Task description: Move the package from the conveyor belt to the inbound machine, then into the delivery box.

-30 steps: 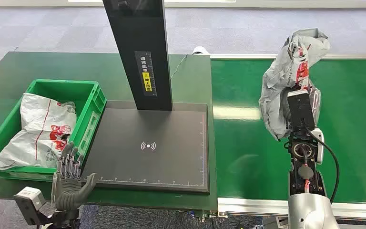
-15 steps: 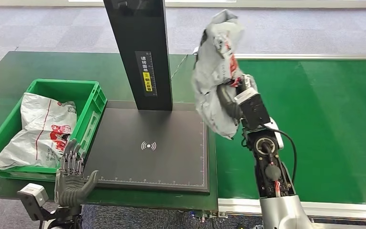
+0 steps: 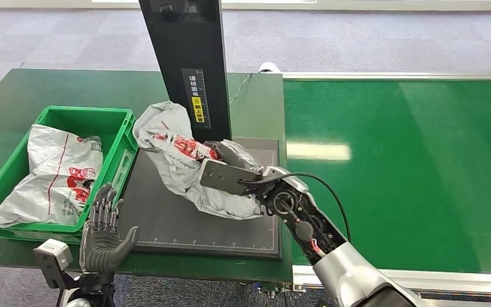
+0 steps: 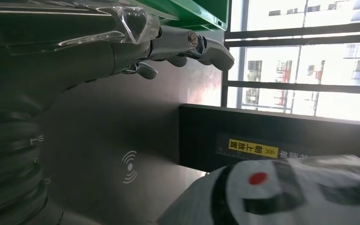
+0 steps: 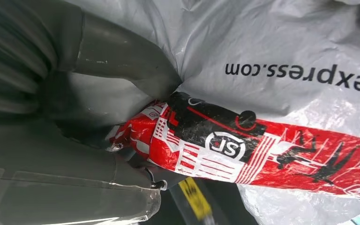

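My right hand grips a grey courier bag with red and black print, low over the black scanner plate of the inbound machine. The right wrist view shows my thumb pressed into the bag, its plastic bunched in the grasp. The bag also fills a corner of the left wrist view. My left hand hovers at the plate's front left corner, fingers spread and holding nothing. The green delivery box stands left of the plate.
A second grey bag lies inside the green box. The machine's black post rises just behind the held bag. The green conveyor belt stretches to the right with nothing on it. The dark green table carries the box.
My right arm has swung left from above the conveyor belt and brought the bag over the scanner plate. The left hand has stayed near the plate's front left corner.
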